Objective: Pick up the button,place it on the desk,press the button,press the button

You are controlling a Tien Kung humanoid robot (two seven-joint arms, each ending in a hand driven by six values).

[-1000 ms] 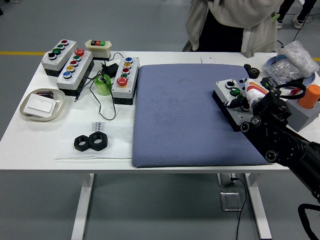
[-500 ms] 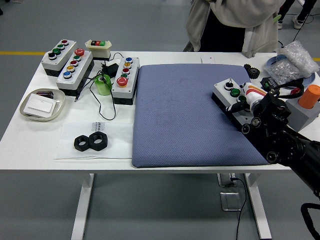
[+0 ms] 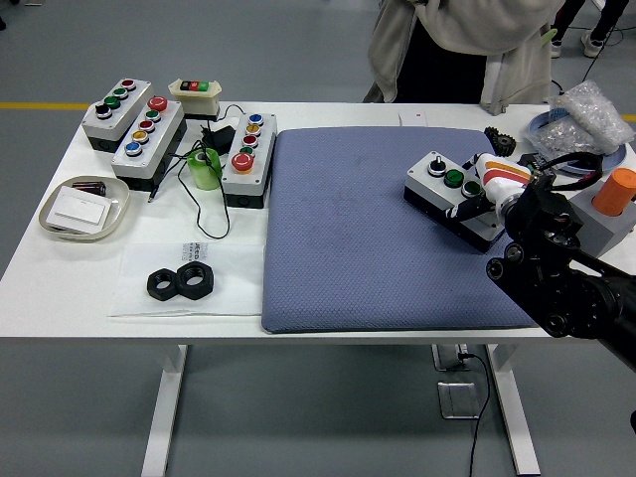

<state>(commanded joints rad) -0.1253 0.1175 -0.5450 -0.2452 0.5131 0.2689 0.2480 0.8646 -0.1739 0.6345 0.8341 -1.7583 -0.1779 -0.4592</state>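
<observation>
Where the black right hand (image 3: pixel 494 202) closes on it, we see the grey button box (image 3: pixel 445 188) held tilted over the blue mat (image 3: pixel 348 238).

Blue mat (image 3: pixel 358 229); grey button box (image 3: pixel 444 189); white table (image 3: pixel 99 278)

R hand (image 3: pixel 494 195) gripping button box (image 3: pixel 444 190), blue mat (image 3: pixel 358 234)

A lab or workshop: a white table (image 3: pixel 328 323) on a grey floor (image 3: pixel 298 50) with a yellow line (image 3: pixel 40 105), holding button boxes (image 3: pixel 149 136), big nuts (image 3: pixel 182 282) and a blue mat (image 3: pixel 358 229)
</observation>
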